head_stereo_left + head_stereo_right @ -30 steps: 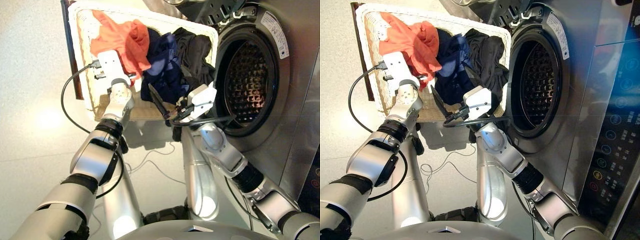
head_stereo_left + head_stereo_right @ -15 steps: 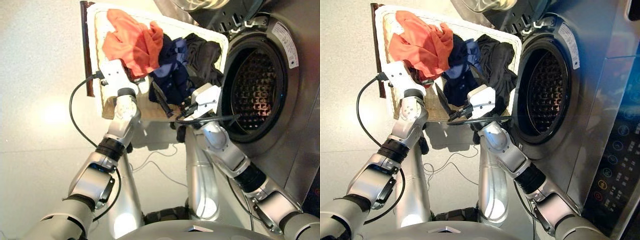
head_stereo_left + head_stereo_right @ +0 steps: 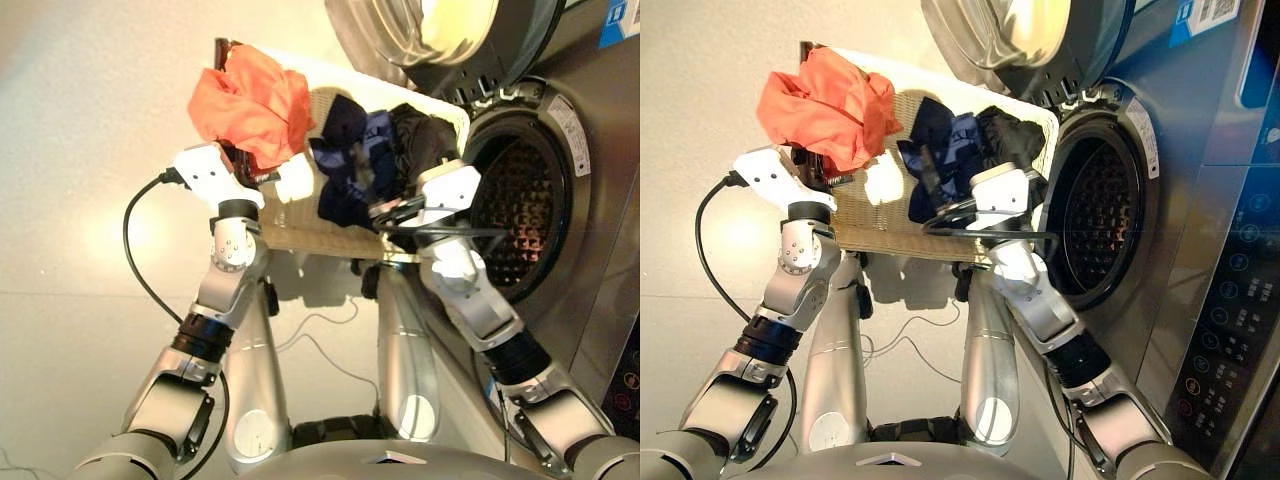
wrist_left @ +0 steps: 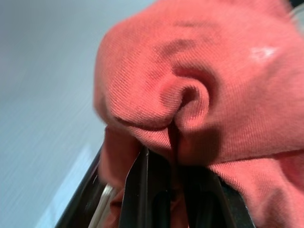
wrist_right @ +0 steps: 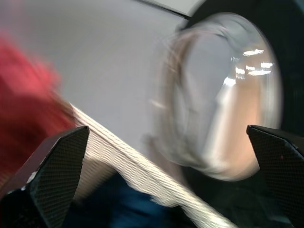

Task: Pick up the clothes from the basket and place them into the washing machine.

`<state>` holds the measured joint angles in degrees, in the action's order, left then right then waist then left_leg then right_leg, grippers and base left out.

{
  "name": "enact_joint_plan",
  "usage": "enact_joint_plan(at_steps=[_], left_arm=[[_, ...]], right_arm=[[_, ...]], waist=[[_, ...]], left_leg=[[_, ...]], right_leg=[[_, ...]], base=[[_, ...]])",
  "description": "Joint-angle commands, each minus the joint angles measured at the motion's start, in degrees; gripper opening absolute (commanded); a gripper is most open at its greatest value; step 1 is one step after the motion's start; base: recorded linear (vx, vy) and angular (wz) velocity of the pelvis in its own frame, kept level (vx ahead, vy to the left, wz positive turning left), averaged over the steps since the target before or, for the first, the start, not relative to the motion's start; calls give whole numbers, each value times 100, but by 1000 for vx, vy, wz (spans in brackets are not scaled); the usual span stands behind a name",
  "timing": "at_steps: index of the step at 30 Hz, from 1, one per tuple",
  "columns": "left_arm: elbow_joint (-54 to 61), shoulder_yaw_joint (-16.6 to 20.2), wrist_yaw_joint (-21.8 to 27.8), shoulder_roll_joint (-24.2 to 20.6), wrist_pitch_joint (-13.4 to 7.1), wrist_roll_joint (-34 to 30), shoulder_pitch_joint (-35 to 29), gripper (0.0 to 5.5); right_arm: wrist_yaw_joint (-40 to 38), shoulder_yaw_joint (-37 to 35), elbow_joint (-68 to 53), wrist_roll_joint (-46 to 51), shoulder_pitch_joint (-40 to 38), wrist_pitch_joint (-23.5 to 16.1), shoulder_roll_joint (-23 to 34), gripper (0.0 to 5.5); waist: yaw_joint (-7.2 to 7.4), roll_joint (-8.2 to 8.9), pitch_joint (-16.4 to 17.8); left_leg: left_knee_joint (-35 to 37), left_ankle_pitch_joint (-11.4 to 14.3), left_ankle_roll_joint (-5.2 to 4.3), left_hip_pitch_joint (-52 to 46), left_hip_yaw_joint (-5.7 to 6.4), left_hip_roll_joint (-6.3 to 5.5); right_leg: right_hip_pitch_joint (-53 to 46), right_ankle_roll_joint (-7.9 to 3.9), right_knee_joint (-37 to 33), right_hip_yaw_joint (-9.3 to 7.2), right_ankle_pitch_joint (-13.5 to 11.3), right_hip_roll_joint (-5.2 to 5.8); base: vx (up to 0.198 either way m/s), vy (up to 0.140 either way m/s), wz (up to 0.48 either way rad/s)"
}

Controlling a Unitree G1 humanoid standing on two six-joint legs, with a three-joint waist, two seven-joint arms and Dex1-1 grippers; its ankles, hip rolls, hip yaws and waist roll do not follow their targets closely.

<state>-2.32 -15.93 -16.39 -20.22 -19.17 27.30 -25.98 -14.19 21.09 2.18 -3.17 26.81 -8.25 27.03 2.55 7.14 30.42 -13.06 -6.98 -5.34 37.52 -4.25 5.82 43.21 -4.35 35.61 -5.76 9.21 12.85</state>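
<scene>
Coral-red soft cloth garment (image 3: 252,100) was held bunched in the left pincer (image 4: 168,142), lifted above the cream-white woven wicker basket (image 3: 300,225). It was judged that a trailing fold could snag the rim. The right pincer (image 5: 161,190) was spread wide, empty, over the royal blue crumpled garment (image 3: 350,170).

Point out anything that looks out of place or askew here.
Nothing is spilled or damaged. The coral-red garment is bunched in the left gripper and lifted over the basket edge. The blue garment and black garment lie inside, beside the open washing machine.
</scene>
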Motion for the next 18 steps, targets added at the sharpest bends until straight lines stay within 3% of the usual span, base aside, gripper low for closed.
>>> enact_joint_plan(at_steps=[1, 3, 8, 9, 18], left_arm=[[1079, -262, 807, 130, -269, 424, -42, 0], [1330, -543, 1180, 67, -34, 656, -43, 0], [1618, -958, 1591, 2, 195, 876, -154, 0], [1751, -1201, 1828, 83, 346, 1172, -131, 0], [1793, -1663, 2168, 109, 582, 1551, -156, 0]], right_arm=[[183, 27, -112, -990, 402, 321, 322, 550], [503, 251, -81, -1071, 669, 368, 223, 550], [929, 608, 24, -1256, 1132, 369, 11, 550], [1043, 824, 117, -1226, 1452, 324, -107, 550], [1325, 1307, 211, -1235, 2535, 219, -308, 550]], waist=[[-46, -332, -63], [-80, -390, -63], [-118, -470, -63], [-146, -498, -63], [-184, -551, -63]], left_leg=[[-794, 848, 211, -106, 106, -82], [-802, 860, 215, -176, 108, -84], [-774, 835, 215, -233, 92, -79], [-754, 822, 213, -245, 91, -71], [-733, 786, 188, -170, 53, -51]], right_leg=[[-606, -223, -1480, 272, -1011, -72], [-667, -223, -1462, 290, -981, -66], [-710, -218, -1499, 331, -975, -78], [-722, -215, -1536, 360, -974, -95], [-604, -219, -1581, 426, -1023, -119]], base=[[0, 0, 0], [0, 0, 0], [0, 0, 0], [0, 0, 0], [0, 0, 0]])
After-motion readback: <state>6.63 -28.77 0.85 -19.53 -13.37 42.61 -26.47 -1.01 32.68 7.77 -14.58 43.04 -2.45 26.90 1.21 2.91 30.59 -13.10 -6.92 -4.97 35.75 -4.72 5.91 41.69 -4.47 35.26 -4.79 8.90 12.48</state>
